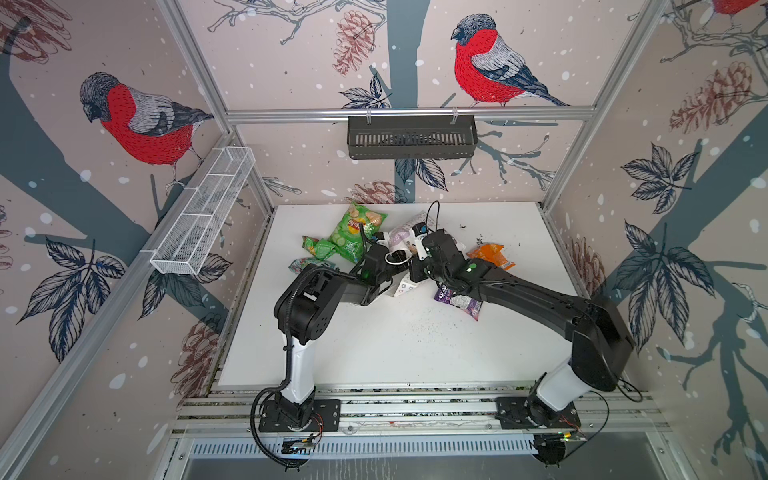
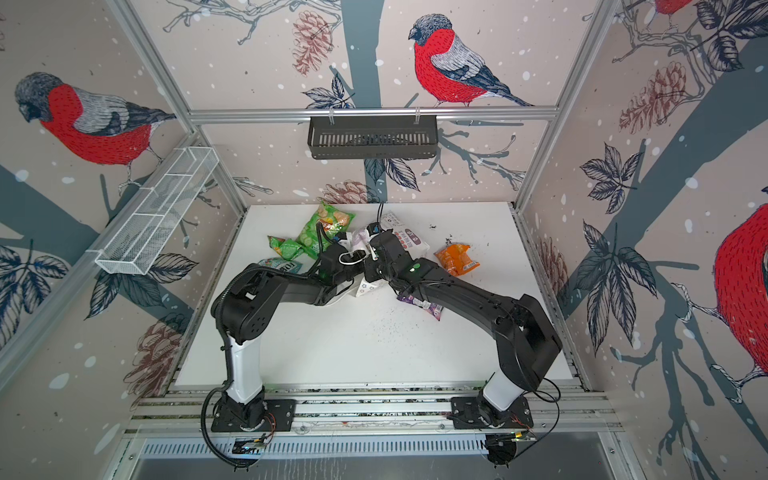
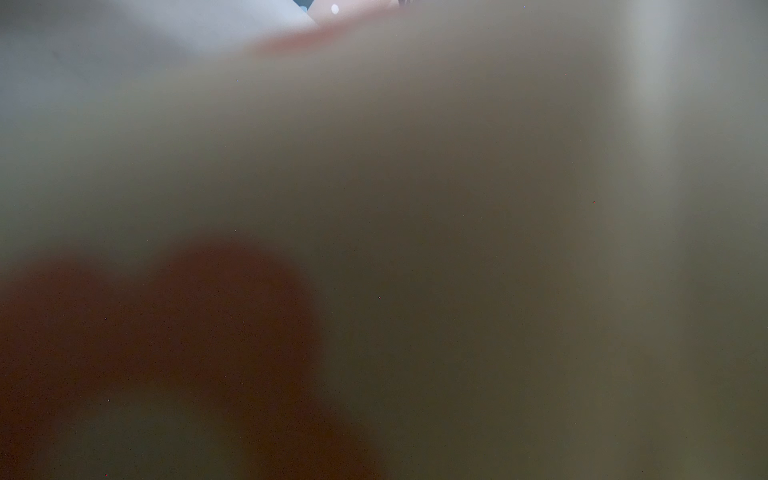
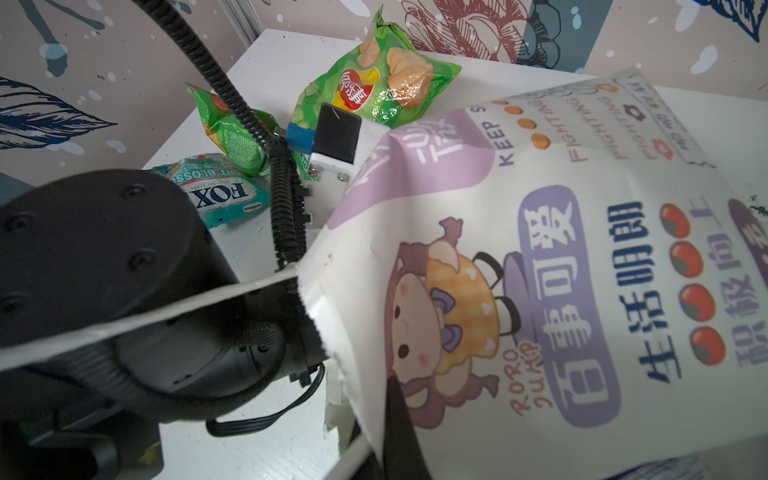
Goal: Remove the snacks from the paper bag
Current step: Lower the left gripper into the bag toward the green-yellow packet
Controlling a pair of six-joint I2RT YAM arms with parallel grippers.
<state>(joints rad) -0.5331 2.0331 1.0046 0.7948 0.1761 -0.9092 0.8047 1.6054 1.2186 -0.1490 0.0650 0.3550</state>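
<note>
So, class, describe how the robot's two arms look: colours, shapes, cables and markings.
The left arm and right arm share matte black boxy links, a white lower column and a black base plate. Each shows a green light near the wrist. A ribbed black hose follows the left; thin black wires the right.

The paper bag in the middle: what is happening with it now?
The right gripper pinches the rim of the paper bag, and the left arm reaches into its mouth, its gripper hidden inside. Already out on the table: big green chip bag, small green packet, FOX'S packet, orange packet, purple packet.
</note>
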